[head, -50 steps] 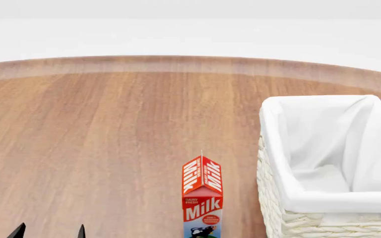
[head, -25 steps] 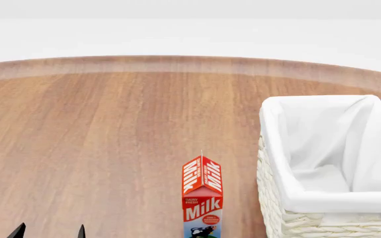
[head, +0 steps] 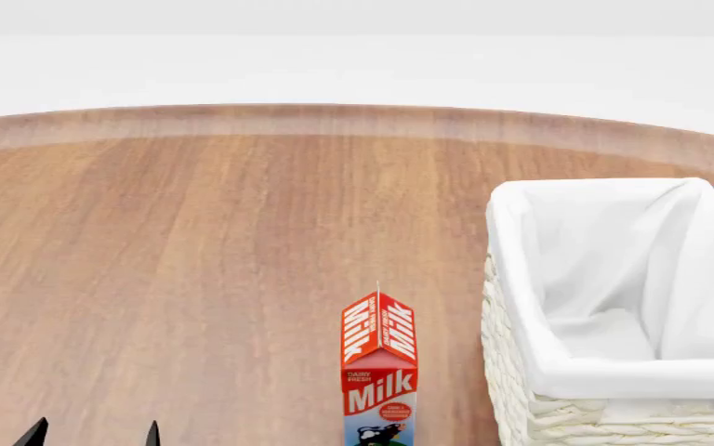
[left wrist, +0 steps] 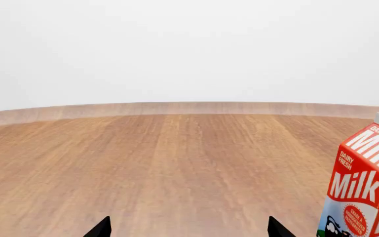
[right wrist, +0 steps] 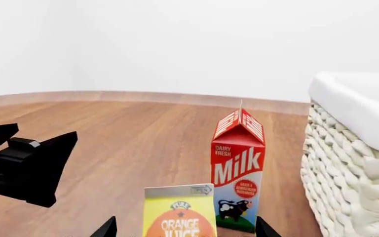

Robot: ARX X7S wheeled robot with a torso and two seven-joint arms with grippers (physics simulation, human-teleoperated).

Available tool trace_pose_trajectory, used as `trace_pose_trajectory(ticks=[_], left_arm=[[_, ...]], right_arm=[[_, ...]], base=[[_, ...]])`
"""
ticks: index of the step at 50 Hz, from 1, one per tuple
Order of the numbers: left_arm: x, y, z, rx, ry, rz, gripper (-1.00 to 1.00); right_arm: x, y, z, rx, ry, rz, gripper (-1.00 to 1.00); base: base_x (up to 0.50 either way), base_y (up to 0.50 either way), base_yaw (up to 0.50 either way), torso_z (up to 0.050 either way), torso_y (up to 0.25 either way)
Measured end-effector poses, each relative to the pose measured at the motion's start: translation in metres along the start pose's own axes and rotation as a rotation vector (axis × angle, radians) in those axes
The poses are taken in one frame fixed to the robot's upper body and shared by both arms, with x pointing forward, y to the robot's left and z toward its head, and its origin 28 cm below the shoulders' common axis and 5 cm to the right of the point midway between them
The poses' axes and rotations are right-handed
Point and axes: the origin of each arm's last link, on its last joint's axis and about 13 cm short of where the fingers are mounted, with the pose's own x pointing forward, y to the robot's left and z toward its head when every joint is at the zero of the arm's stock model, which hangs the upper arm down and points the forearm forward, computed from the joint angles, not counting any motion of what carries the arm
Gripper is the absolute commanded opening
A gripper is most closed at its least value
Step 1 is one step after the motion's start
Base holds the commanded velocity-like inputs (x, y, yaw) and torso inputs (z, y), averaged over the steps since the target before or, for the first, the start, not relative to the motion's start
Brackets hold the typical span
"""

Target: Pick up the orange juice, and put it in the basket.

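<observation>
The yellow orange juice [right wrist: 179, 213] carton is seen standing upright near the big white woven basket [head: 543, 372].

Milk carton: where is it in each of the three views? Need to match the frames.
Head view: milk carton at bottom centre, standing upright, left of the basket.
Left wrist view: at the right edge, cut off.
Right wrist view: centre, upright, behind the orange juice.
Shared landmark: the basket, also in the right wrist view.
</observation>
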Motion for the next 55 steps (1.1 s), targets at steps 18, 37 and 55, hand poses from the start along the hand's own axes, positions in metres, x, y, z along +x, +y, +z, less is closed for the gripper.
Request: trace_pose_trajectory(ticks=[18,37,55], left_arm=[[0.000,0.000,0.000,0.000,0.000,0.000,1.00],[0.000,0.000,0.000,0.000,0.000,0.000,1.00],[0.000,0.000,0.000,0.000,0.000,0.000,1.00]], right_arm=[[0.008,0.000,-0.008,0.002,0.025,-0.002,1.00],[0.014,0.001,-0.015,0.007,0.042,-0.002,1.00],[0.019,0.001,-0.019,0.009,0.054,-0.002,1.00]], base=[[0.00,0.00,0.00,0.000,0.000],[0.00,0.00,0.00,0.000,0.000],[0.00,0.00,0.00,0.000,0.000]])
